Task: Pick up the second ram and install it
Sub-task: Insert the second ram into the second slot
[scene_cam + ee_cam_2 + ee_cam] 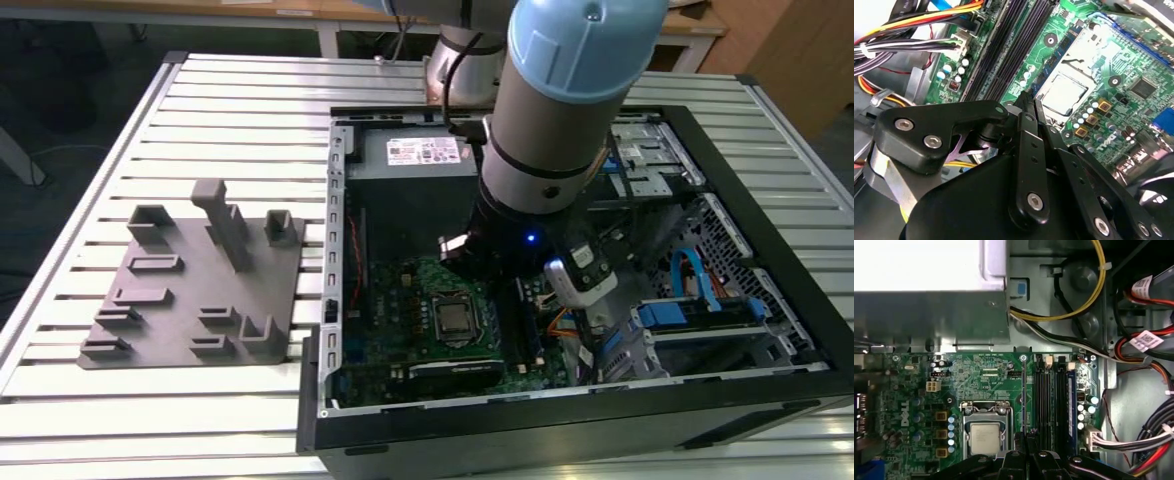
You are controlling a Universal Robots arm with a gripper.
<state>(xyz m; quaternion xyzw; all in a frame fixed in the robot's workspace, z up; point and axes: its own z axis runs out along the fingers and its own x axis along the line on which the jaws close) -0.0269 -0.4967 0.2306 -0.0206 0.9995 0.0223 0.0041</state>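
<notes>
Presently the end effector [1028, 102] is held low over the motherboard [979, 371], beside the memory slots [1043, 400], presumably for slot alignment. The fingers [1026, 135] are pressed together; whether the second ram is pinched cannot be told.

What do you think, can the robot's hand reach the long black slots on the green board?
Probably yes. The hand hangs close over the green board, right beside the long black slots, with nothing between them. The cables sit off to one side.
</notes>
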